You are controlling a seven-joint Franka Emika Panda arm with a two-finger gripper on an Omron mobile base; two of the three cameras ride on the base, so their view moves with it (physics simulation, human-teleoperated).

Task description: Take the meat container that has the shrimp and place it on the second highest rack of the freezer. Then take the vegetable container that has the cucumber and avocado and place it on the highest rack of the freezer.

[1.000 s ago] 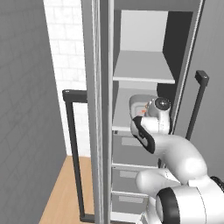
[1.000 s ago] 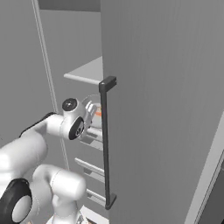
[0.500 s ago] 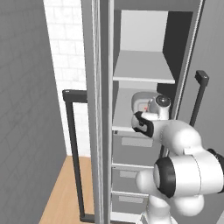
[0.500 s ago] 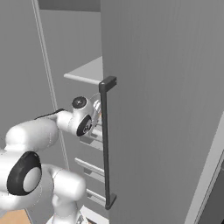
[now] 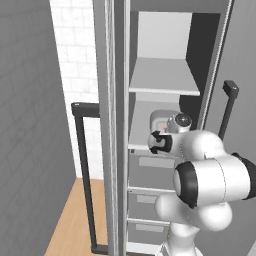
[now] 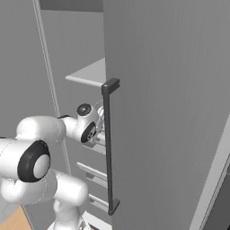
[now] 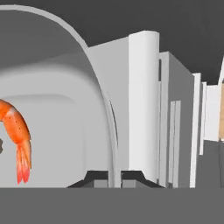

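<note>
My gripper (image 7: 114, 177) is pinched tight on the rim of the meat container (image 7: 65, 109), and in the hand view the two dark fingertips (image 7: 94, 178) sit at bottom centre with the thin pale wall running up between them. No gap left to speak of: the jaws are closed right down on that edge.

The tray's curved rim sweeps up and over the left half of the hand view, its pale floor spread out beneath. The shrimp (image 7: 17, 135) lies at the far left edge, orange-pink, curled, tail fanning downward, small against the tray's floor. Right of the rim stand pale upright panels of the freezer (image 7: 175, 131), and a sliver of tan floor (image 7: 221, 116) shows at the far right.

In the left base view my gripper (image 5: 159, 142) is at frame centre, reaching into the open freezer (image 5: 165, 35). The meat container (image 5: 162, 120) sits just above it on the lower of the two pale shelves (image 5: 142, 127). I cannot tell whether the tray rests on that shelf or hangs just over it. The highest rack (image 5: 162, 77) is above, in the upper middle. Grey drawers (image 5: 150, 172) stack below my wrist.

In the right base view the open door (image 6: 170, 99) takes the right half, its black bar handle (image 6: 108, 143) running down the centre, and my wrist reaches in just left of it.
</note>
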